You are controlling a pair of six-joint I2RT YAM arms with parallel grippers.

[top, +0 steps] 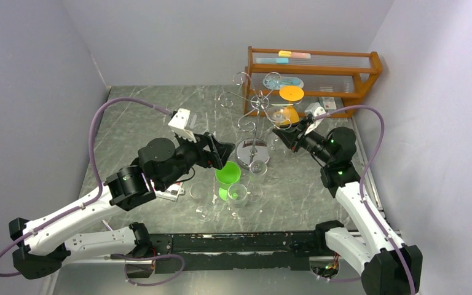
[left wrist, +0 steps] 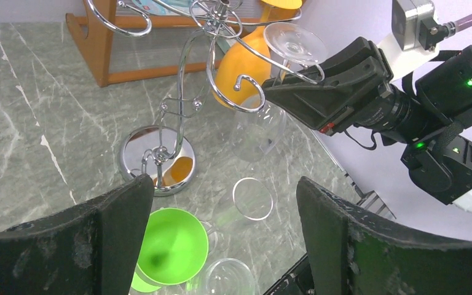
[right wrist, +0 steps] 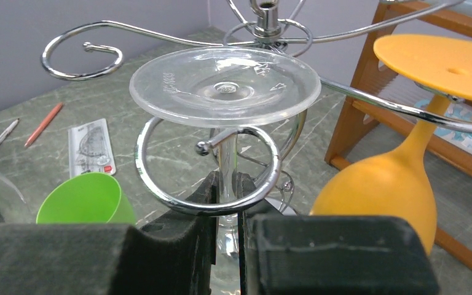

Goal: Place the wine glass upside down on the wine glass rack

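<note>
Your wine glass (right wrist: 224,86) is upside down right of centre in the top view, its stem inside a scroll loop of the wine glass rack (top: 253,132), beside a hanging orange glass (right wrist: 381,190). Your right fingers (right wrist: 160,252) pinch that stem, arm stretched up-frame. Your left fingers (left wrist: 98,246) gape wide, holding nothing, above the green cup (top: 228,174) on the bench (top: 135,117).

Looks like a robotics lab cell, not a home: plain pale walls (top: 31,74) boxing in a grey marbled counter (top: 135,123) on three sides, two arms (top: 74,221) bolted to a black rail (top: 239,241) along its near edge, purple cables (top: 129,98) looping off them. Reads as a staged test set-up, with a chrome wine glass rack (top: 250,149) just ahead of the right gripper (top: 281,136), a brown wooden shelf rack (top: 344,67) beyond it, and a green cup (top: 227,174) and clear glasses (top: 204,196) under the left gripper (top: 224,153).
</note>
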